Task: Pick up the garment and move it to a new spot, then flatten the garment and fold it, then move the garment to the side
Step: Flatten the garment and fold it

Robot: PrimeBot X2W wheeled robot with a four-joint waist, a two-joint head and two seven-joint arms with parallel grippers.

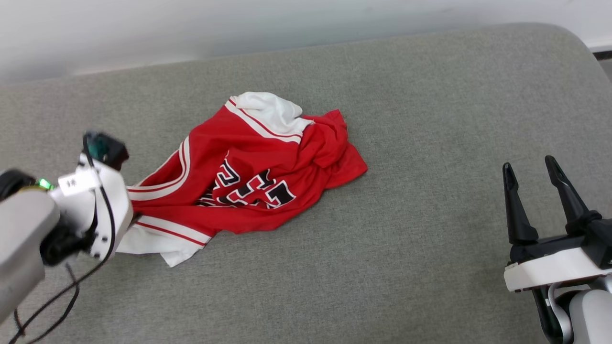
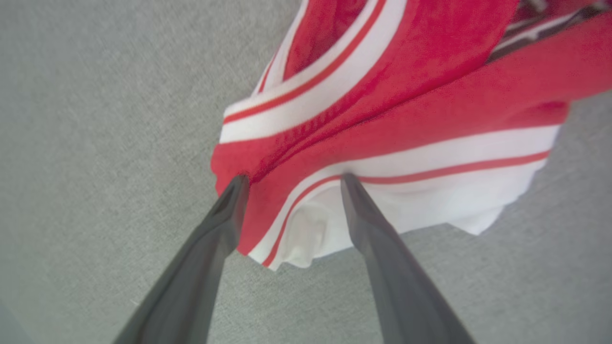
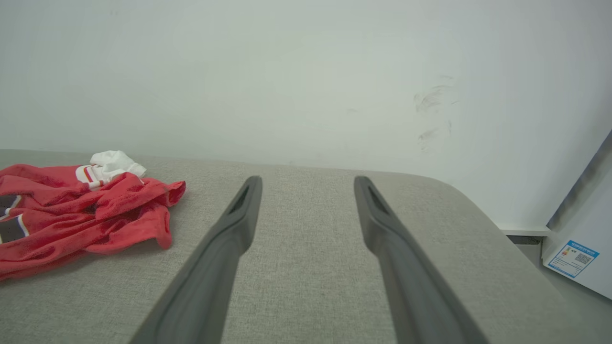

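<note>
Between left end effector (image 2: 290, 177) tips, garment (image 2: 430, 95) sleeve

We count one garment (image 1: 248, 181) on one grey bench (image 1: 430, 95). We count two grippers, each with two dark fingers: the left gripper (image 2: 291, 179) at the garment's white-sleeved edge, and the right gripper (image 1: 528, 162) well apart to the garment's right. Farther right of the garment stands one white cabinet (image 3: 590, 210) bearing one blue label (image 3: 573, 258).
</note>
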